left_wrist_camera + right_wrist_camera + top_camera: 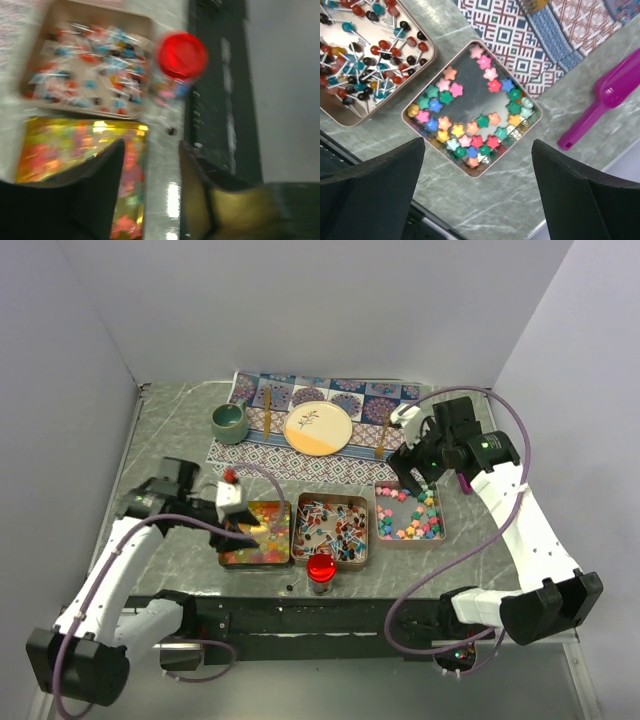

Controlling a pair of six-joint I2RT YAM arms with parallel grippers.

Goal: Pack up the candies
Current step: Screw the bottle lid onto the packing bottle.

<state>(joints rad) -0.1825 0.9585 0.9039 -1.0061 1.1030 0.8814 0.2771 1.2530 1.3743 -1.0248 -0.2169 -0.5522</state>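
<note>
Three open tins sit in a row near the front. The left tin holds orange-yellow-red gummies. The middle tin holds red-blue-white lollipop-like pieces. The right tin holds pastel star pieces. My left gripper is open and empty, high over the gummy tin's right edge. My right gripper is open and empty, above the star tin.
A small jar with a round red lid stands in front of the middle tin. A purple scoop lies right of the star tin. A green mug and plate sit on a patterned mat behind.
</note>
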